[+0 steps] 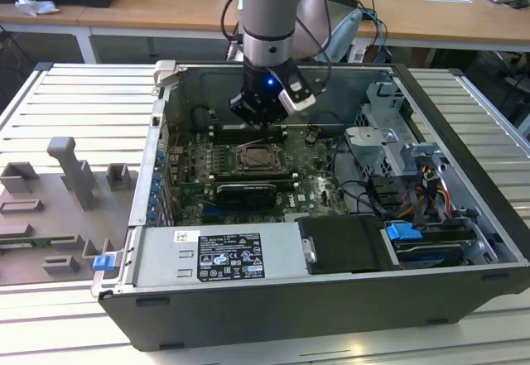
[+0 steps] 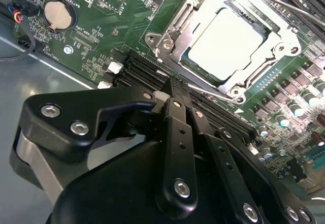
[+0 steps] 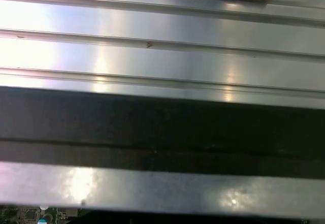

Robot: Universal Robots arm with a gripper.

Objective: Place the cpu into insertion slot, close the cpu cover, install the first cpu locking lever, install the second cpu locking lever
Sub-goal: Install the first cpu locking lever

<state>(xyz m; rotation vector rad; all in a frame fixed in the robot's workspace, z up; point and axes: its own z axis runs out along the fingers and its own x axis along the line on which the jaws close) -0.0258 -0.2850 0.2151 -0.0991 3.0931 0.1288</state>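
The cpu [image 2: 225,39] sits in the insertion slot [image 2: 175,28]; cpu cover [image 2: 203,10] down; gripper [image 2: 172,99] closed, empty.

Grey-and-silver robot arm [image 1: 267,17] carrying a matt black metal gripper [image 2: 170,99].
A blue light is glowing at its wrist, black cables are trailing alongside, and silver screws are dotting the gripper's black linkage bars.
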